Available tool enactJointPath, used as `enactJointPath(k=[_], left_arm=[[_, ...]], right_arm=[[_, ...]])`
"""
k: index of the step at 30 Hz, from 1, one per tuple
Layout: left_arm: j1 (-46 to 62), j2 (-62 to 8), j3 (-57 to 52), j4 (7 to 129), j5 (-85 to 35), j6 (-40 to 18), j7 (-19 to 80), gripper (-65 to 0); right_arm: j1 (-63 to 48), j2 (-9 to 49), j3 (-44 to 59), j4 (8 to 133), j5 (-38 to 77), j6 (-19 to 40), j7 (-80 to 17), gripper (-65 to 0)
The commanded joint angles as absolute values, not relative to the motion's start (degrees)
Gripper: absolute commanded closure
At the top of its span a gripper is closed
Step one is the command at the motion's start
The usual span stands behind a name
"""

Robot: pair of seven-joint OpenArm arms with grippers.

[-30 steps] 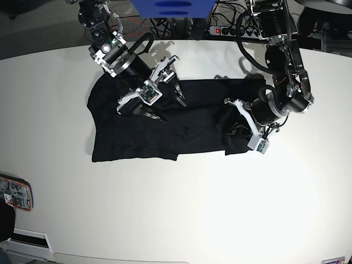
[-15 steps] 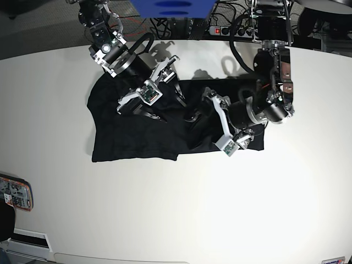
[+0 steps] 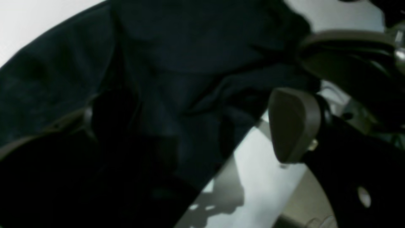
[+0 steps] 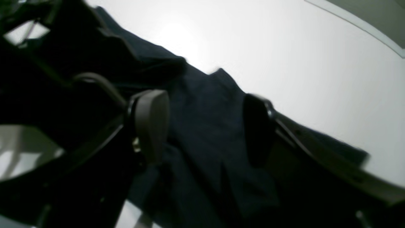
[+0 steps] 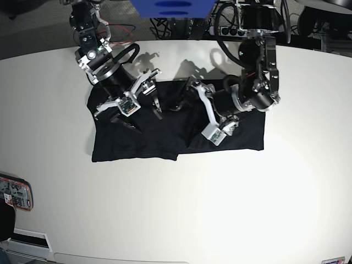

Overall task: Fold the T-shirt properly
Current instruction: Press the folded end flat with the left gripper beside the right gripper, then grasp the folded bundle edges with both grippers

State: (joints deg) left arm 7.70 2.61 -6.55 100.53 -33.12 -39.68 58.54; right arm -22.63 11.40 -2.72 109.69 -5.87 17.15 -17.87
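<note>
We see the white tabletop [image 5: 181, 209] filling most of the base view, and we find no bin, box or other container on it. The T-shirt [image 5: 165, 137] lies on the tabletop's far half, a little left of the middle in the base view. It is a wide dark shape whose long axis runs left to right across that view. Its left part lies flat with a straight near edge; its right part is doubled over, with a fold edge slanting through the middle. We cannot tell which end is the collar, and we make out no label. Both arms reach in from the far side. The left gripper [image 5: 195, 110] is over the folded right part of the T-shirt, at the base view's right of centre. Its jaws are spread wide, and in its wrist view one pad [image 3: 292, 125] stands clear of the cloth with bright tabletop behind it, so it has hold of nothing. The right gripper [image 5: 137, 107] is over the left part of the T-shirt. Its jaws are parted, and in its wrist view the dark cloth shows in the gap between the two pads [image 4: 152, 123], with nothing pinched between them. At the tabletop's near left edge lies a small reddish device [image 5: 15, 193].
</note>
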Motion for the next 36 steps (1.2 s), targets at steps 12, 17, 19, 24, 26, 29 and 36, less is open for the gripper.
enactJointPath(k=[12, 17, 19, 24, 26, 29, 36], left_arm=[[7.25, 5.67, 7.6, 107.91, -34.42, -40.0, 57.1, -65.0], [8.13, -0.4, 6.29, 114.95, -34.86, -40.0, 57.1, -65.0], [10.77, -1.71, 6.02, 119.78, -34.86, -40.0, 57.1, -65.0], [16.92, -4.53, 4.09, 121.1, -34.51, -40.0, 56.84, -65.0], [19.91, -4.7, 0.66, 121.1, -34.51, -40.0, 56.66, -65.0], [21.67, -4.7, -4.62, 121.36, -34.77, -40.0, 56.66, -65.0], [21.49, -6.29, -7.6, 121.36, -34.42, -40.0, 56.66, -65.0]], right_arm=[[-14.55, 11.3, -1.63, 110.64, -4.97, 17.19, -20.62, -35.9], [-14.29, 11.3, -1.45, 110.46, -4.88, 17.19, -20.62, -35.9], [-14.29, 11.3, -0.66, 110.46, -4.88, 17.19, -20.62, -35.9], [-14.29, 11.3, -0.48, 110.29, -4.88, 17.19, -20.62, -35.9], [-14.11, 11.3, -0.48, 110.2, -4.88, 17.19, -20.62, -35.9], [-13.41, 11.3, -0.48, 109.76, -4.88, 17.19, -20.62, -35.9], [-13.49, 11.3, -0.48, 108.88, -4.88, 17.19, -20.62, -35.9]])
